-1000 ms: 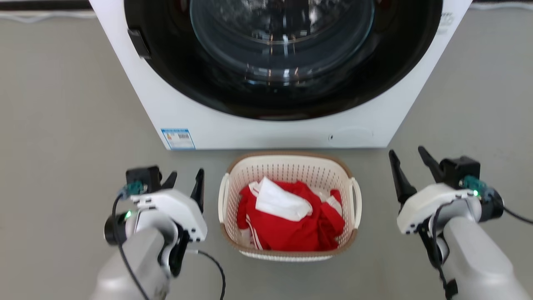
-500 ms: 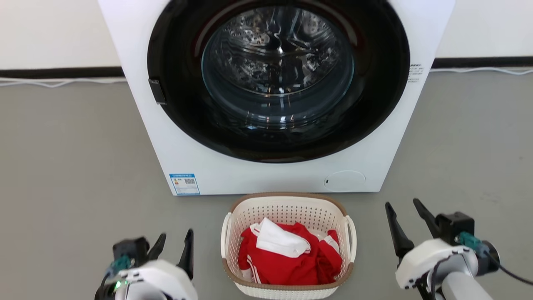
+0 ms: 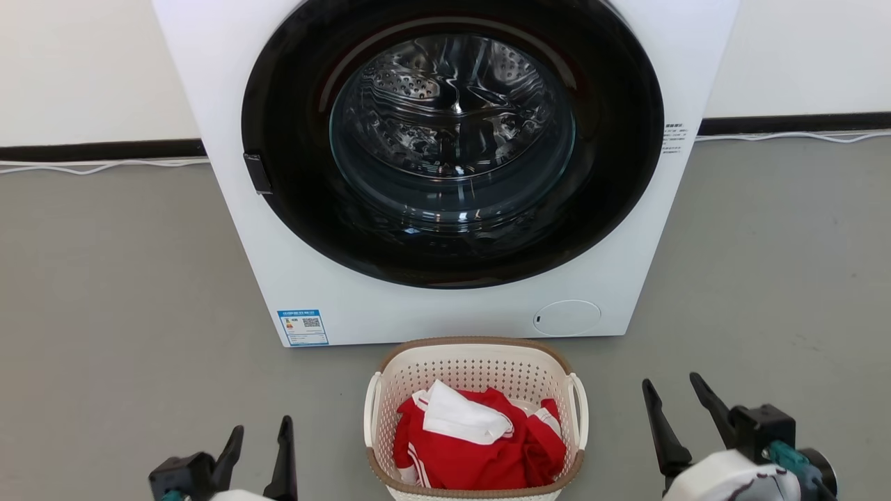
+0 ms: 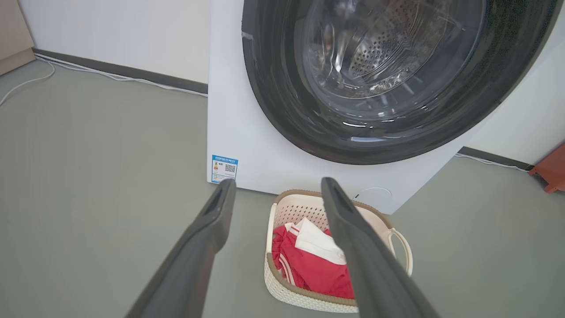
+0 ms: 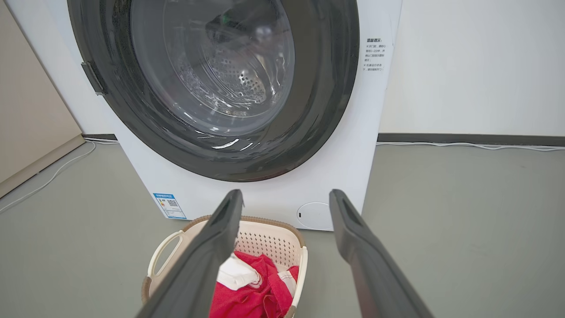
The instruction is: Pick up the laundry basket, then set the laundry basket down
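Looked out over a plain grey floor [image 3: 104,278], with a white wall [image 3: 90,62] and a dark skirting strip [image 3: 104,149] behind. Found the big white front-loading washing machine [image 3: 348,306] square ahead, its round dark door shut. Found the small cream-white perforated plastic laundry basket [image 3: 480,369], with a brown woven-look rim and two white loop handles [image 3: 581,410], standing upright on the floor just in front of the machine and holding crumpled red-and-white clothes [image 3: 487,452]. Saw the left gripper [image 3: 262,424] low at the basket's left and the right gripper [image 3: 669,379] at its right. Found both claws spread wide and empty, touching neither basket nor handles.

Compared with a second before, saw far more of the machine, wall and skirting. Put most of that down to the head camera lifting, not to the things moving. Measured against the basket, though, found the left gripper further off, no longer just beside its left side, and the right gripper at about the same remove. Saw no change in the basket's place against the machine, in the lie of the clothes, or in either claw's spread.

Judged the basket at rest on the floor with nothing gripped and both arms clear of the handles. Read this as the set-down done and the body drawing up and away, but could not rule out a pause ahead of a fresh reach.
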Controlling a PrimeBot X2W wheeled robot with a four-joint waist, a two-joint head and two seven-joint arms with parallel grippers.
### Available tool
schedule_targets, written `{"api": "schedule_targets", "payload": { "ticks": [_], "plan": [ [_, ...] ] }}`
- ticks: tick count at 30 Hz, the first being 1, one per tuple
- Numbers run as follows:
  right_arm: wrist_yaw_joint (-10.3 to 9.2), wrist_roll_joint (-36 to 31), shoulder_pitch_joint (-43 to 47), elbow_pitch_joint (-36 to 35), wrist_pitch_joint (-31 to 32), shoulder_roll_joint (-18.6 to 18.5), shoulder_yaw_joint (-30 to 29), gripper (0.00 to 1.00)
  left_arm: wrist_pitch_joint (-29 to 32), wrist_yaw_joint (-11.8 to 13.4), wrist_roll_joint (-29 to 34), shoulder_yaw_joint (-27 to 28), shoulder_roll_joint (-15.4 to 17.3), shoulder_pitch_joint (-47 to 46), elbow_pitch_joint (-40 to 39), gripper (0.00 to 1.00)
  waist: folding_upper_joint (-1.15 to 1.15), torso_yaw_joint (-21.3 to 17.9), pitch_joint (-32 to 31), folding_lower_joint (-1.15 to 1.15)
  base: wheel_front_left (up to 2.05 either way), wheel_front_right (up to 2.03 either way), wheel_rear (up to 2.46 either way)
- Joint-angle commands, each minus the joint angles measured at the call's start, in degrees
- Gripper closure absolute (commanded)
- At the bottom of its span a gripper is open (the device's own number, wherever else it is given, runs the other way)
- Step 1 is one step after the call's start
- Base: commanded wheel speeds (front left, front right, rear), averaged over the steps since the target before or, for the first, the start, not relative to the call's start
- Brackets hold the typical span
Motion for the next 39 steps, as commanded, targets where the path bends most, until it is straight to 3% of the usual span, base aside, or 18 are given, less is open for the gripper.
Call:
{"api": "schedule_targets", "payload": {
  "ticks": [1,6,15,39],
  "plan": [
    [0.35,-0.7,0.0,-2.1,-0.8,0.0,0.9,0.00,-0.8,0.5,1.0,2.7,0.4,-0.8,-2.3,0.00,-0.01,-0.1,-0.2,0.00,0.00,0.00,0.00],
    [0.35,-1.9,3.2,-5.7,-0.8,0.7,-0.8,0.00,-0.8,0.2,4.5,7.3,-1.6,3.3,-6.8,0.00,-0.01,-0.2,-0.6,0.00,0.00,0.00,0.00],
    [0.35,-3.4,3.8,-7.6,-0.8,1.3,-1.9,0.00,-0.8,-1.7,7.4,13.0,-3.4,4.7,-7.6,0.00,-0.01,-0.6,-1.4,0.00,0.00,0.00,0.00],
    [0.35,-3.4,0.4,-3.5,-0.8,1.1,-1.5,0.00,-0.8,-5.5,11.0,15.8,-5.9,2.5,-4.0,0.00,-0.01,-0.9,-3.5,0.00,0.00,0.00,0.00]
  ]
}}
